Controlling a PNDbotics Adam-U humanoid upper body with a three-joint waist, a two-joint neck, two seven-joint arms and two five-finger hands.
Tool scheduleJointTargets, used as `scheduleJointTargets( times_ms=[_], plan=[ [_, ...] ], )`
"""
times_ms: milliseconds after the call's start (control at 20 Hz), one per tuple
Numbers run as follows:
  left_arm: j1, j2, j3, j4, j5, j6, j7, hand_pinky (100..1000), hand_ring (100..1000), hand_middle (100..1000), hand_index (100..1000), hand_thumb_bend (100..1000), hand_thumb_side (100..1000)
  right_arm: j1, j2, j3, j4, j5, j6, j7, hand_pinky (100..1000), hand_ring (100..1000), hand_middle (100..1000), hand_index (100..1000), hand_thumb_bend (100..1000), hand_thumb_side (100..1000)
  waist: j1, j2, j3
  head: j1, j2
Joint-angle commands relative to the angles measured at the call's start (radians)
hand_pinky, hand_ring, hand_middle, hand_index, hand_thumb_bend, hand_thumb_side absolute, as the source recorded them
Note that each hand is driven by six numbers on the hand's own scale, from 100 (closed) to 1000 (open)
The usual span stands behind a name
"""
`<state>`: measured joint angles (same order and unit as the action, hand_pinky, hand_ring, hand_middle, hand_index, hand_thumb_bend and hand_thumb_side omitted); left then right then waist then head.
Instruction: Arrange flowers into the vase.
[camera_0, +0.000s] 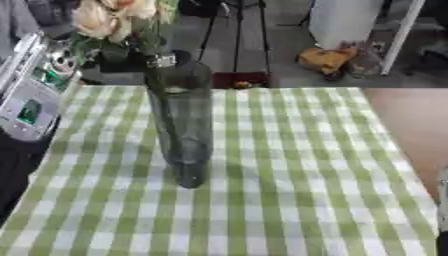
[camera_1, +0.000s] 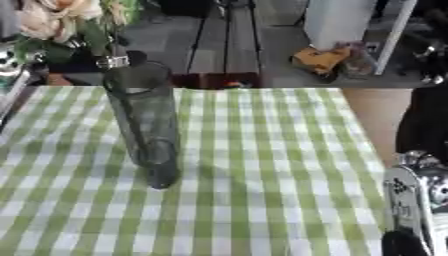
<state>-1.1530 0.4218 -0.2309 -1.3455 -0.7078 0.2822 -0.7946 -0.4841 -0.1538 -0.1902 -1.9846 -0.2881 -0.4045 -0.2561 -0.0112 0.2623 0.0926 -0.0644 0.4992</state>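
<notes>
A tall smoky-grey glass vase (camera_0: 182, 125) stands on the green-and-white checked tablecloth (camera_0: 289, 170), left of centre. A bunch of cream and peach flowers (camera_0: 109, 17) with green leaves hangs over its mouth, and a stem runs down inside the glass. My left hand (camera_0: 118, 56), dark with a silver joint, is curled round the stems just above the vase's rim; its silver forearm (camera_0: 31, 100) comes in along the left edge. My right arm (camera_1: 411, 200) shows at the lower right edge in the right eye view, away from the vase, its hand too unclear to read.
The table's far edge (camera_0: 262, 87) lies just behind the vase. On the floor beyond are a dark stand's legs (camera_0: 236, 35), an orange object (camera_0: 325, 59) and a white cabinet (camera_0: 346, 20). Bare checked cloth spreads right of and in front of the vase.
</notes>
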Motion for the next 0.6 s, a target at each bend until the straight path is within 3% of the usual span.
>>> scheduleJointTargets(
  times_ms=[50, 600],
  plan=[
    [-0.016, 0.036, 0.011, -0.023, 0.012, -0.001, -0.010, 886, 1000, 1000, 1000, 520, 1000, -0.009, -0.019, 0.001, -0.015, 0.007, 0.000, -0.003, 604, 718, 630, 720, 100, 784, -0.001, -0.022, 0.001, -0.002, -0.012],
    [0.024, 0.083, 0.023, -0.074, 0.079, 0.011, 0.023, 872, 1000, 1000, 1000, 505, 1000, -0.009, -0.021, -0.002, -0.015, 0.009, 0.001, -0.009, 604, 718, 630, 720, 100, 784, -0.010, -0.023, 0.006, -0.010, -0.014]
  ],
)
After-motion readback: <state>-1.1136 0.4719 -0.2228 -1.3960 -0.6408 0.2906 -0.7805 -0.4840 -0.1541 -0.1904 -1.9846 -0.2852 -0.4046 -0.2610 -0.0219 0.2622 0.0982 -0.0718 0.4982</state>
